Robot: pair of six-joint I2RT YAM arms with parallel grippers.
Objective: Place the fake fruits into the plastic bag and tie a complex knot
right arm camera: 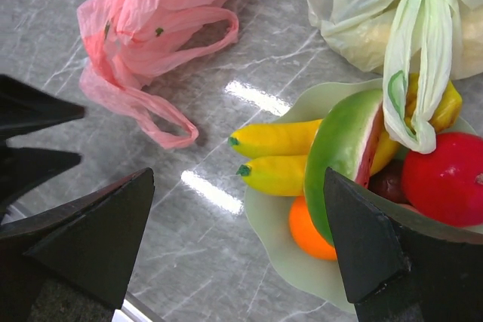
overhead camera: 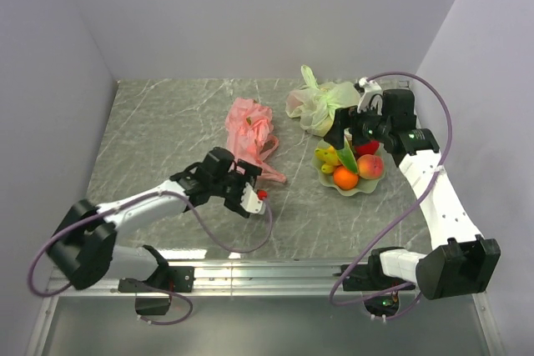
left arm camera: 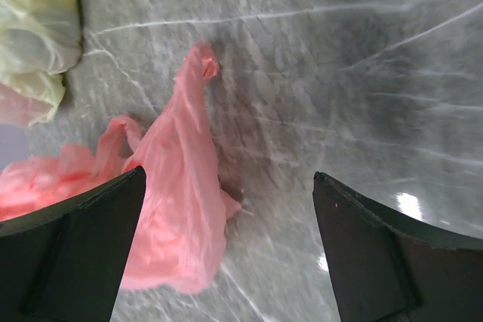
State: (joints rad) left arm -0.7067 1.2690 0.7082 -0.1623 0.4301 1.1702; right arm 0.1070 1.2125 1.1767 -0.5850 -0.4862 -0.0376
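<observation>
**Top external view.** A crumpled pink bag lies on the grey marbled bench, near its middle. The left pincer is just beside the bag's near end. To the right stands a pale green wavy plate holding the fruits: bananas, an orange, a peach, a green slice and a red ball. A knotted pale green bag sits behind the plate, touching it. The right pincer is over the plate's far rim.

**Left wrist view.** The left pincer is released, its fingers spread wide with nothing between them. One handle of the pink bag stretches across the bench beneath. A corner of the pale green bag shows at upper left.

**Right wrist view.** The right pincer is released and empty above the plate. All the fruits remain on the plate, and the pink bag lies apart from it, both handles splayed. Small dark green marks on the pink bag are too small to read. The bananas point towards the pink bag. The green slice leans on them, showing a red inner face. The orange is partly hidden, and the red ball is at the right. A tail of the pale green bag hangs over the fruits.
</observation>
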